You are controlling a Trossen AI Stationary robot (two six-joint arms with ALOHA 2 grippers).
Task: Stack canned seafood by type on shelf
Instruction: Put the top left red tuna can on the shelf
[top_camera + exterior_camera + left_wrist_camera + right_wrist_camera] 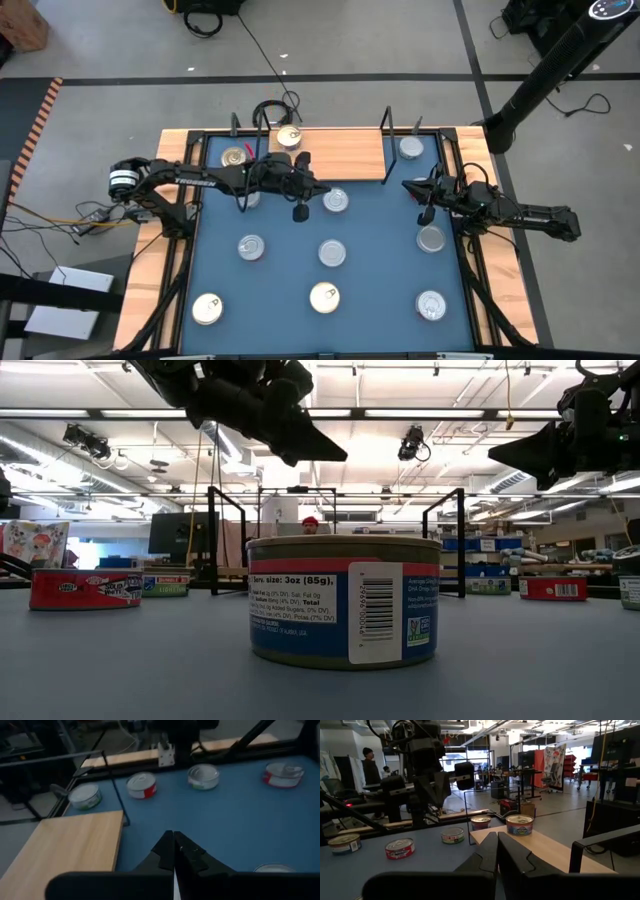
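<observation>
Looking at the tins (332, 253), they were small, flat, rigid metal rounds, probably light-ish but dense for their size, with slick sides, so I'd have pinched one across its width, low on the wall, not by the pull tab. Most sat loose on the table (380, 235), spread out in front of and beside both arms. One was already on the shelf (345, 153): a gold-topped one just behind the left end effector (300, 211). Both end effectors were clenched and empty, hovering above the table near the shelf edge. Dropping a tin wouldn't break it, but it could roll off.
</observation>
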